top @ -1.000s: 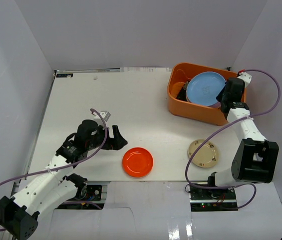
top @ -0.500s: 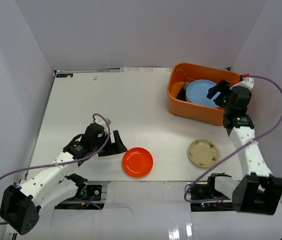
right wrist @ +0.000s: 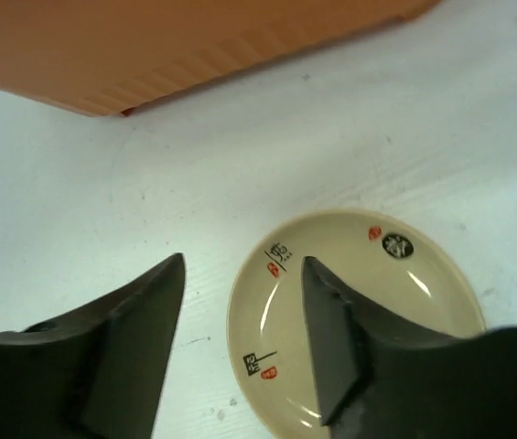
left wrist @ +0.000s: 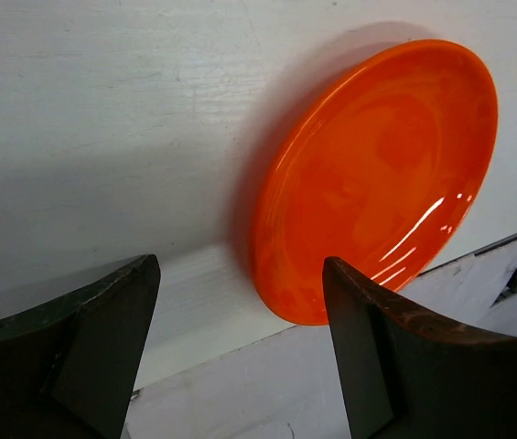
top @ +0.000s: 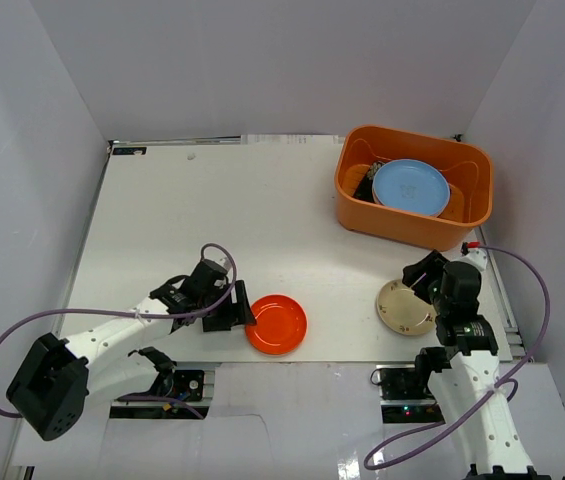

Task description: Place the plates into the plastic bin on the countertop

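From above, the left gripper [top: 245, 308] is sitting just beside the red-orange plate [top: 276, 323] on the countertop [top: 212, 220]. The right gripper [top: 420, 283] is hovering over the small beige plate [top: 400, 308], near the plastic bin [top: 402, 226]. Left wrist: jaws are gaping wide, empty. Right wrist: jaws are standing apart, gripping nothing.

Right fingers [right wrist: 350, 357] from bin [top: 392, 226] to beige plate [right wrist: 395, 293], blue plate [top: 411, 186] released, left fingers [left wrist: 84, 338] nearer red-orange plate [left wrist: 377, 174]
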